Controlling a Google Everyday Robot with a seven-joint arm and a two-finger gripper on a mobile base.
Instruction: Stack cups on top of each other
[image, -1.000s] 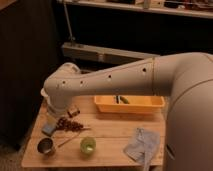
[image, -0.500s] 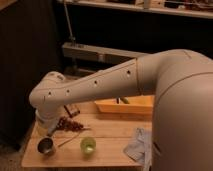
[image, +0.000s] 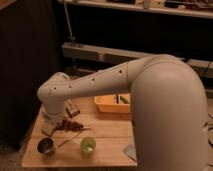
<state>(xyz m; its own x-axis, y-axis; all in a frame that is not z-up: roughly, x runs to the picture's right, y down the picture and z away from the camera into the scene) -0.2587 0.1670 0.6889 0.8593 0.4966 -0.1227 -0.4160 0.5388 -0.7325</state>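
A shiny steel cup (image: 46, 146) stands upright near the front left corner of the wooden table (image: 107, 131). A translucent green cup (image: 88, 145) stands upright to its right, apart from it. My gripper (image: 49, 121) hangs at the end of the white arm (image: 100, 82), over the table, behind the steel cup; the wrist hides most of it. I cannot tell whether it touches anything there.
A large yellow-orange bin (image: 111, 104) stands at the back of the table, partly behind my arm. A reddish-brown pile (image: 70, 125) lies mid-left, with a small dark object (image: 73, 109) behind it. A bluish cloth edge (image: 129, 149) shows front right.
My arm has swung left and lower over the table's left side. It now covers more of the bin and the cloth. The cups have not moved.
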